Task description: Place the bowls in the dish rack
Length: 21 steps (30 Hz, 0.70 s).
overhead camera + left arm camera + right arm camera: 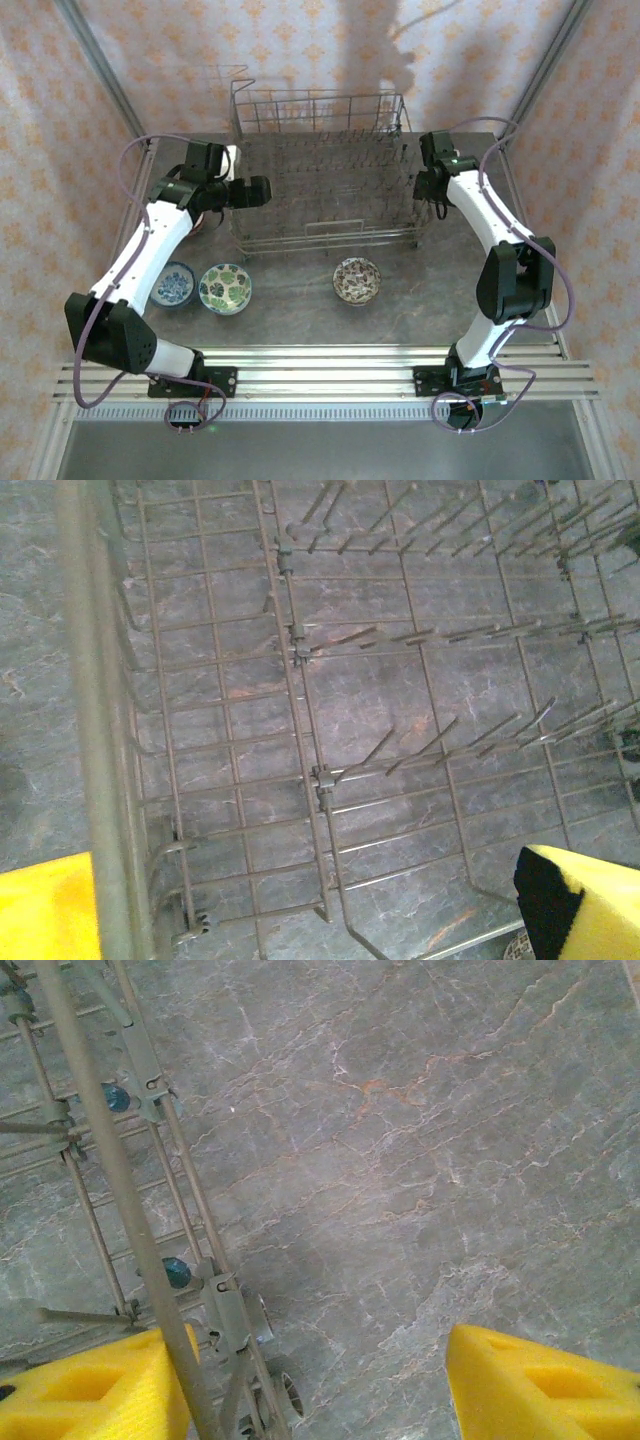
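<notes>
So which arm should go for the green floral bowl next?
Left, likely. The green floral bowl lies before the dish rack's left corner, on the left gripper's side, its fingers wide open. The right gripper hangs at the rack's far right end.

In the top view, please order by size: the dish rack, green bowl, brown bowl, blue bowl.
dish rack
green bowl and brown bowl, which look alike
blue bowl: partly behind the left arm, so unsure
</notes>
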Motion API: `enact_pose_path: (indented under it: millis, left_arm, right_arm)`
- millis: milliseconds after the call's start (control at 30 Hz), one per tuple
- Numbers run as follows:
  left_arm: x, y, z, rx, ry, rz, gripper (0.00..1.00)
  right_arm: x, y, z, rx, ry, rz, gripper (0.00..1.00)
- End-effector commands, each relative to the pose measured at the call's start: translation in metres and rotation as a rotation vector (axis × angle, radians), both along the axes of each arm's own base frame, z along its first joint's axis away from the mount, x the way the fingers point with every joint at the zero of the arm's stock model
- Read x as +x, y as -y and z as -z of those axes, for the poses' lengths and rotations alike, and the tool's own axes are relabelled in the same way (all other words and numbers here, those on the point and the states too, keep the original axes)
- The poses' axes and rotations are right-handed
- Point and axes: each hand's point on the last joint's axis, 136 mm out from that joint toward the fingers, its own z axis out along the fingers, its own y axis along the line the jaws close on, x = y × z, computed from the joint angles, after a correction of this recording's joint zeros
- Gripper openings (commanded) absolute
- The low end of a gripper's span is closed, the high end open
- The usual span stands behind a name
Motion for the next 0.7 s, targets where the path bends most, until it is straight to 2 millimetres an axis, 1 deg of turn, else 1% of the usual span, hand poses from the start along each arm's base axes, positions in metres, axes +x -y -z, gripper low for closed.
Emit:
enact_pose_path:
  millis: [0, 200, 333, 400, 533, 667]
  left_arm:
    - [-0.004, 0.023, -0.003, 0.005, -0.016, 0.084, 0.99]
    - [0.002, 0.050, -0.003, -0.007, -0.016, 0.114, 0.99]
    - [0.006, 0.076, -0.002, -0.018, -0.018, 0.159, 0.99]
    - [0.008, 0.092, -0.003, -0.007, -0.018, 0.188, 0.99]
    - [0.014, 0.114, 0.001, 0.002, -0.035, 0.224, 0.99]
    - [0.020, 0.135, 0.002, 0.005, -0.040, 0.256, 0.99]
  right_arm:
    - [-0.011, 0.048, 0.000, -0.074, -0.019, 0.156, 0.61]
    - [-0.026, 0.080, 0.006, -0.060, -0.043, 0.251, 0.61]
    - [-0.035, 0.105, 0.013, -0.044, -0.069, 0.316, 0.62]
    - [-0.040, 0.118, 0.013, -0.037, -0.073, 0.348, 0.62]
    - [-0.051, 0.141, 0.015, -0.032, -0.093, 0.405, 0.62]
    - [-0.063, 0.164, 0.010, -0.026, -0.083, 0.464, 0.62]
